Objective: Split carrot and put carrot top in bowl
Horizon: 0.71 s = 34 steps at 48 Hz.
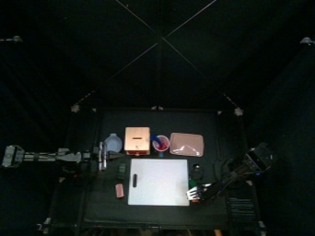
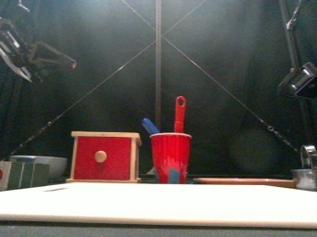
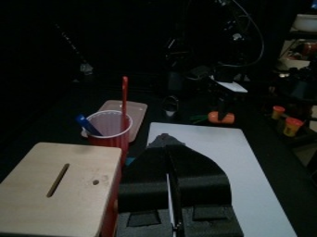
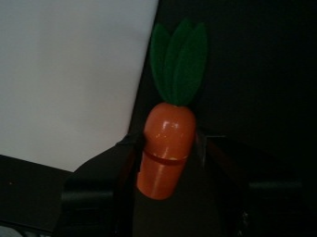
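Observation:
The carrot is orange with a groove across its body and lies on the black table just off the white board's edge. Its green leafy carrot top points away from my right gripper. That gripper's jaws have closed on the orange body. In the top view the carrot is a small orange spot at the board's front right corner, under the right gripper. A shallow pink tray sits at the back right. My left gripper is shut and empty, hovering left of the board.
A red box with a slotted wooden top and a red cup holding a red and a blue utensil stand behind the board. A small pinkish block lies left of the board. A pale bluish container sits at the back left.

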### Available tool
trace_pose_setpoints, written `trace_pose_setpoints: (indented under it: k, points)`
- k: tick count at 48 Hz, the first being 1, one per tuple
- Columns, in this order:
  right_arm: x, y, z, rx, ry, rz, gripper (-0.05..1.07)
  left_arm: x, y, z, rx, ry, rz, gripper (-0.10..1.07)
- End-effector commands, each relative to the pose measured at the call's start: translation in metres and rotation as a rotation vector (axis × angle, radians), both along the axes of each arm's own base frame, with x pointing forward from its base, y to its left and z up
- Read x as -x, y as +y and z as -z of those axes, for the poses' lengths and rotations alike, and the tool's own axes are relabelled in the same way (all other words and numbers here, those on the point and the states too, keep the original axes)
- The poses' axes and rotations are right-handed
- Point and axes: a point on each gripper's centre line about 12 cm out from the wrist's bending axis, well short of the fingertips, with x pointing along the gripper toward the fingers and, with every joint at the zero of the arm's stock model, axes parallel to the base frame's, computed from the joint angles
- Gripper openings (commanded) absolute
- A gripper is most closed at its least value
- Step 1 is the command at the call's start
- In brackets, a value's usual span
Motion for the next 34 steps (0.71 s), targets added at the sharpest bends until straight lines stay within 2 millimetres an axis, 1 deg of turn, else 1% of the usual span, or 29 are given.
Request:
trace_pose_setpoints:
  k: [1, 9, 12, 19, 23, 27, 31, 34]
  points:
    - [-0.001, -0.007, 0.007, 0.007, 0.005, 0.016, 0.71, -0.002, 0.001, -0.004, -0.001, -0.009, -0.002, -0.03]
    - [-0.003, -0.012, 0.018, 0.004, 0.004, 0.019, 0.71, -0.002, 0.001, -0.004, -0.001, -0.008, -0.004, -0.03]
    - [-0.003, -0.013, 0.022, 0.001, 0.005, 0.019, 0.69, -0.002, 0.001, -0.004, -0.001, -0.008, -0.004, -0.03]
    - [-0.005, -0.012, 0.022, -0.005, -0.005, 0.011, 0.68, -0.002, 0.001, -0.004, -0.001, -0.006, -0.004, -0.03]
    - [-0.009, -0.011, 0.016, 0.0, -0.029, -0.003, 0.67, -0.002, 0.001, -0.004, 0.002, -0.006, -0.005, -0.03]
    - [-0.015, -0.013, 0.004, 0.018, -0.061, -0.016, 0.63, -0.002, 0.001, -0.004, 0.003, -0.008, -0.007, -0.02]
    - [-0.021, -0.019, -0.009, 0.058, -0.083, -0.023, 0.56, -0.002, 0.002, -0.005, 0.007, -0.01, -0.01, 0.02]
    - [-0.026, -0.025, -0.019, 0.093, -0.108, -0.034, 0.51, -0.002, 0.002, -0.006, 0.009, -0.012, -0.011, 0.09]
